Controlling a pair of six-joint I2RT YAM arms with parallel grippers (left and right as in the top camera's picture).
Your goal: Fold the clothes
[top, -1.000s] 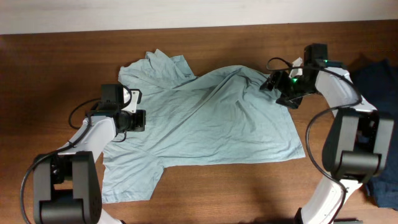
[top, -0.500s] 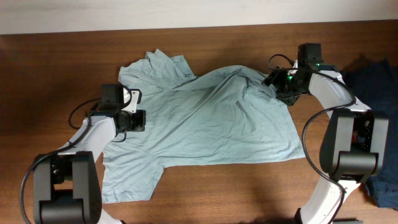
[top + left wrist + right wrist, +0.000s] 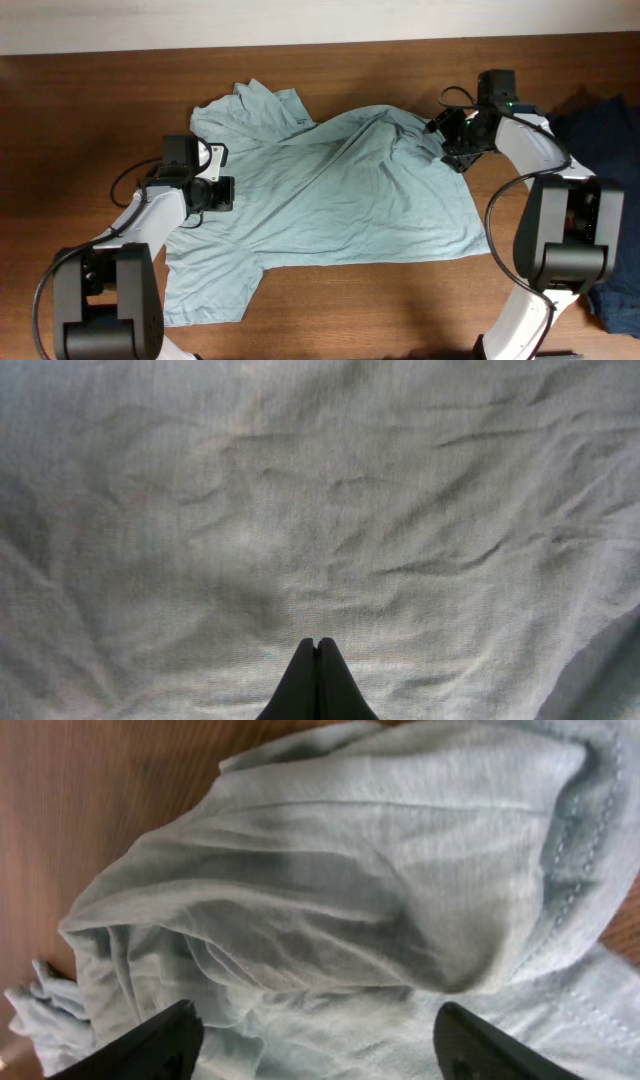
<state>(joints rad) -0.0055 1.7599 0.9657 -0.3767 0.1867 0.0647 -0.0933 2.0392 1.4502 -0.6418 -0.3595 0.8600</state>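
Observation:
The pale grey-blue T-shirt lies spread and wrinkled on the brown table, one sleeve at the upper left and one at the lower left. My left gripper is shut and rests on the shirt's left side; in the left wrist view its closed tips press on flat fabric, with no fold seen between them. My right gripper is open at the shirt's bunched upper right corner. In the right wrist view its fingers straddle a rumpled hem.
A dark navy garment lies at the table's right edge, beside the right arm. Bare wooden table shows to the left, behind and in front of the shirt. A pale wall strip runs along the back.
My right gripper has barely shifted over the shirt's upper right corner, but has turned. The left arm and the shirt have not moved.

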